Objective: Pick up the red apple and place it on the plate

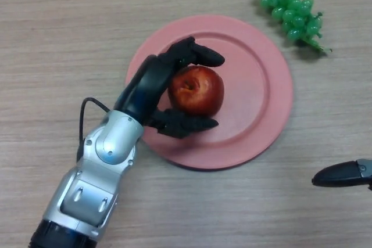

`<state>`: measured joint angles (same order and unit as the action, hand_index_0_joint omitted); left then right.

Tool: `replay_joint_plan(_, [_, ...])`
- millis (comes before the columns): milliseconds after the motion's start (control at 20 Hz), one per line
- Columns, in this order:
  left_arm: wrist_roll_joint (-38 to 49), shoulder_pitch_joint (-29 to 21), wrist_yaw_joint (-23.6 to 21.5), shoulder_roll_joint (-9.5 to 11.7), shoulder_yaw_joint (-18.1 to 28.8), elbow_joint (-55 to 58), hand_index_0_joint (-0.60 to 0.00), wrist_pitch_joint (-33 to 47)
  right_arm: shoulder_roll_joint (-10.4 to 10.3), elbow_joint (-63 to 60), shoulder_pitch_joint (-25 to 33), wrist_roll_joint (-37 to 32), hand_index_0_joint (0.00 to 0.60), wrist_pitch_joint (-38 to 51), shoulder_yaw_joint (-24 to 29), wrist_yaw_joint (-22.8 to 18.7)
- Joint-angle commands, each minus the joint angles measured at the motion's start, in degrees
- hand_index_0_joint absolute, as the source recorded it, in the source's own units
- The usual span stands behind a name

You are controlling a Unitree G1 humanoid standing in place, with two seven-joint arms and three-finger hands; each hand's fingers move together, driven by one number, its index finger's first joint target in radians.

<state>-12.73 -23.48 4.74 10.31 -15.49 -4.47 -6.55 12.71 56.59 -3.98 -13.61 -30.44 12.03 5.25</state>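
— Apple (197, 89): where do you find it?

— You see the red apple over the left half of the pink plate (264, 85), stem dimple facing up. You cannot tell for sure whether it rests on the plate or is held just above it.

— And the left hand (152, 88)?

— Your left hand reaches onto the plate from its lower-left edge. Its fingers (200, 54) curl over the far side of the apple and the thumb (186, 124) wraps the near side, but the hand is opening around the fruit.

— The right hand?

— You see only a dark tip of the right hand (343, 173), off the plate to its lower right, well above the table. How its fingers stand, you cannot tell.

— What else lies near the plate?

— A bunch of green grapes (292, 9) lies just beyond the plate's upper-right rim, apart from it.

— And the surface?

— The plate sits on a light wood-grain table (58, 39), the grain running side to side. Nothing of the room shows beyond the tabletop.
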Motion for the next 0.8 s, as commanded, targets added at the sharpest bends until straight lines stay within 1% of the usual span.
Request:
replay_joint_plan(50, [1.04,-3.73,-2.03,0.58,2.57,-0.15,0.0,8.84,2.92,3.4,0.71,-4.55,0.0,3.72,2.28,-3.17])
replay_joint_plan(100, [0.81,-4.14,-2.12,0.58,2.99,-0.46,0.0,8.45,3.47,3.4,0.66,-6.76,0.0,4.36,2.54,-4.4])
replay_joint_plan(150, [0.04,-4.17,-1.74,0.58,3.66,-0.2,0.0,7.75,4.58,3.41,0.67,-8.18,0.0,4.8,2.46,-5.67])
replay_joint_plan(300, [-3.51,-1.7,0.16,0.58,6.53,8.98,0.0,3.52,7.21,3.41,1.88,-9.28,0.0,3.87,0.87,-8.18])
replay_joint_plan(450, [-1.59,1.61,3.79,0.58,10.97,22.21,0.0,-2.54,7.74,3.41,3.53,-9.01,0.0,1.8,-0.63,-8.89])
replay_joint_plan(500, [0.24,3.35,4.67,0.58,13.13,26.97,0.0,-3.91,7.82,3.41,4.29,-8.76,0.0,0.78,-0.95,-9.04])
replay_joint_plan(550, [3.5,5.42,5.73,1.37,15.22,32.12,0.0,-6.14,7.83,3.41,5.28,-8.36,0.0,-0.26,-1.08,-8.71])
replay_joint_plan(600, [7.82,7.89,6.8,2.63,18.36,38.7,0.0,-10.47,8.64,3.41,6.06,-8.02,0.0,-0.94,-1.24,-6.98])
replay_joint_plan(650, [13.03,10.27,6.76,3.96,21.97,43.57,0.0,-14.28,9.02,3.41,6.72,-8.14,0.0,-2.17,-1.02,-5.46])
replay_joint_plan(700, [17.87,12.56,5.38,4.93,26.05,46.98,0.0,-15.23,9.14,3.41,7.74,-8.24,0.0,-3.23,-0.67,-4.29])
replay_joint_plan(750, [21.62,15.18,4.72,5.97,28.58,48.15,0.0,-13.51,9.14,3.41,8.4,-8.39,0.0,-3.66,-0.46,-3.52])
replay_joint_plan(800, [25.09,17.91,4.46,6.07,30.97,48.17,0.0,-11.09,7.98,3.41,8.66,-7.11,0.0,-2.93,-0.5,-1.82])
